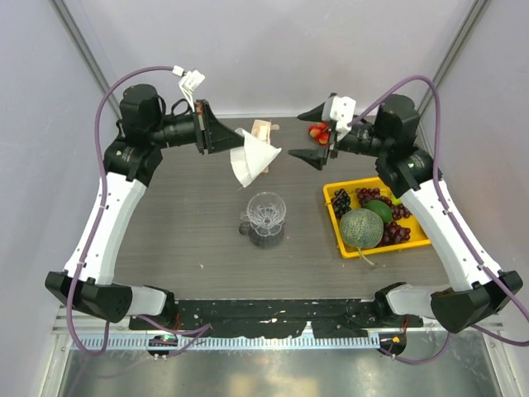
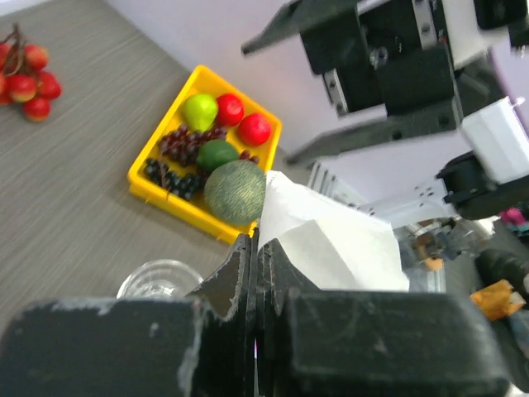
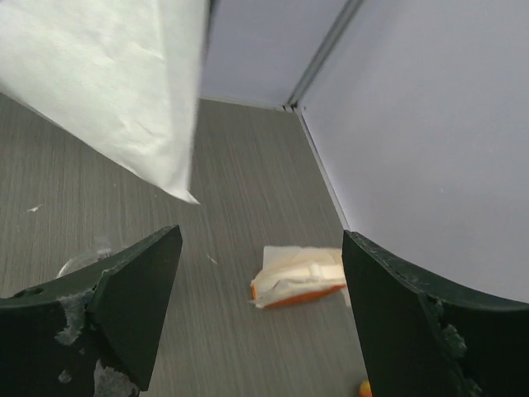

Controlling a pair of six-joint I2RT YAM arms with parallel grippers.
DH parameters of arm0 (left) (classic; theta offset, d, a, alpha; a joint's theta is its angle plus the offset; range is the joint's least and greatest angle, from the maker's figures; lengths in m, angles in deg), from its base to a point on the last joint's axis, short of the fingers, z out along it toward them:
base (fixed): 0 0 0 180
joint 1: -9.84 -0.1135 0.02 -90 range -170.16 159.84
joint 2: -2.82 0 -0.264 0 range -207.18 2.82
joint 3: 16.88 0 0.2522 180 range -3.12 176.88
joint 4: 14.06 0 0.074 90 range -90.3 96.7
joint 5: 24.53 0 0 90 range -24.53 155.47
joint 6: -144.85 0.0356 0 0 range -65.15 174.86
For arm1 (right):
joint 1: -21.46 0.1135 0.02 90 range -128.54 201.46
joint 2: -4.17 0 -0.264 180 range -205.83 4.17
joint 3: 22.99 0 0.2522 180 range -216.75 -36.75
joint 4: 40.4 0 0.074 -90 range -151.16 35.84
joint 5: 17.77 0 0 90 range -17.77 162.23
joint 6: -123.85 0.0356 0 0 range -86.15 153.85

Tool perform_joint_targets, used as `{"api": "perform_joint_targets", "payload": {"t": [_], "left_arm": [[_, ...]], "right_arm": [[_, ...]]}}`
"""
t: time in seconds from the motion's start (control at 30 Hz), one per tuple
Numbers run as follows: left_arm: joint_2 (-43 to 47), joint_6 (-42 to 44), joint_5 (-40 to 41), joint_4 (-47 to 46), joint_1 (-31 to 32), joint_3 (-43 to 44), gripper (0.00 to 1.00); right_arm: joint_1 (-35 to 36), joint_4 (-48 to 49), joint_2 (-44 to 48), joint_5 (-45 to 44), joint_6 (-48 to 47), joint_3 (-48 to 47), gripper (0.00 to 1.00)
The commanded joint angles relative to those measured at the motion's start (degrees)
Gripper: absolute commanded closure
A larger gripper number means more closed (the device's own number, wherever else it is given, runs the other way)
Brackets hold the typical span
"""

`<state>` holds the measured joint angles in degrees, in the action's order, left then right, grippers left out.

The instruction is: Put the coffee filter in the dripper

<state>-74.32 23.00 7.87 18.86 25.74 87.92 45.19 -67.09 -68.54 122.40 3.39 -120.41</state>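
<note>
My left gripper [image 1: 234,142] is shut on the edge of the white paper coffee filter [image 1: 253,162], which hangs partly opened in the air above the back of the table. In the left wrist view the filter [image 2: 331,240] sticks out from the closed jaws [image 2: 256,246]. The clear ribbed dripper [image 1: 266,211] stands below and in front of the filter, at the table's middle; its rim shows in the left wrist view [image 2: 157,277]. My right gripper [image 1: 299,135] is open and empty, just right of the filter, facing it. In the right wrist view [image 3: 263,236] the filter [image 3: 107,74] hangs upper left.
A pack of stacked filters [image 1: 263,131] lies at the back, also in the right wrist view [image 3: 302,277]. A yellow tray [image 1: 331,217] with grapes and a melon [image 1: 361,229] sits at the right. Red fruits [image 1: 318,130] lie behind the right gripper.
</note>
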Motion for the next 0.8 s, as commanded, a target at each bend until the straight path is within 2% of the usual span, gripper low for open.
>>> {"api": "perform_joint_targets", "payload": {"t": [0.0,0.1,0.23,0.4,0.6,0.77], "left_arm": [[1.65,17.6,6.35,28.61,0.36,6.6,1.0],[1.12,24.54,11.97,39.17,3.16,7.22,1.0],[1.38,28.25,18.83,42.72,8.26,4.59,1.0],[-1.6,27.2,28.59,45.61,13.36,7.21,1.0],[-7.74,22.02,34.04,46.32,15.38,9.76,1.0],[-15.22,21.66,37.13,47.99,16.09,16.52,1.0]], "right_arm": [[-6.66,-6.31,0.12,-0.78,8.99,-4.83,0.15],[-7.38,-12.89,-2.78,-0.08,12.7,-9.05,0.15],[-7.47,-16.85,-4.37,-0.78,16.04,-8.54,0.12],[-7.47,-19.41,-4.29,-2.36,17.19,-6.61,0.12],[-7.64,-20.03,-3.5,-5.34,18.06,-4.23,0.12],[-7.73,-21.17,-2.79,-7.63,17.54,-3.44,0.12]]}}
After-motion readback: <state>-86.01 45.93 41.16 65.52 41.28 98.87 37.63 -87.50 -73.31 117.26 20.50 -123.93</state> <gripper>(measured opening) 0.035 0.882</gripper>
